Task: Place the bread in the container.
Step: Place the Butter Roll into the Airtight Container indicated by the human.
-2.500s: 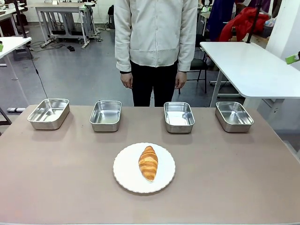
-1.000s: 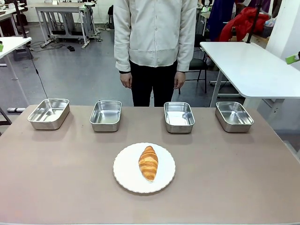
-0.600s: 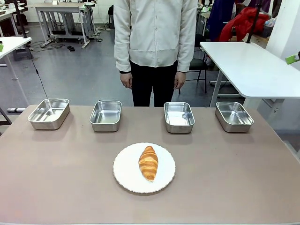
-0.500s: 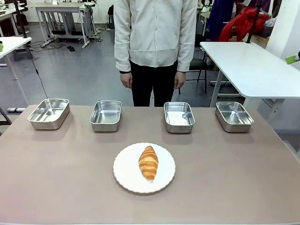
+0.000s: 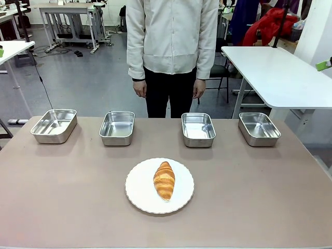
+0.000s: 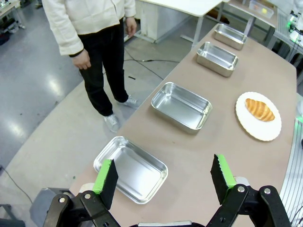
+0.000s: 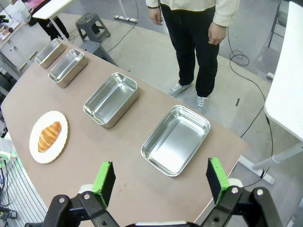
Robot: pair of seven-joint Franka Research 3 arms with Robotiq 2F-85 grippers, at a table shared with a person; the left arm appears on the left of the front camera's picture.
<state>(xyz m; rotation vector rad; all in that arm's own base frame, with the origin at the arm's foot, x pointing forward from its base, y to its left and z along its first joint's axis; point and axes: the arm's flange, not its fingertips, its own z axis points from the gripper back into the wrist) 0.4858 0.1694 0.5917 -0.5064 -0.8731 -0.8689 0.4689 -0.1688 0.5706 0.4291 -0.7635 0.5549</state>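
Brown tabletop [image 5: 62, 202] carries a row of four small rectangular stainless-steel pans [image 5: 116, 139], all empty. Nearer, a golden-brown ridged croissant [image 5: 164, 180] lies on a round white scalloped plate [image 5: 136, 197]. It is probably light, soft and flaky, easily crushed; a gentle pinch across its thick middle seems best. Both the left jaws and the right jaws are spread wide, holding nothing. The croissant lies well apart from both: ahead and rightward of the left jaws, ahead and leftward of the right jaws, in each wrist's view. Which pan is meant cannot be told.
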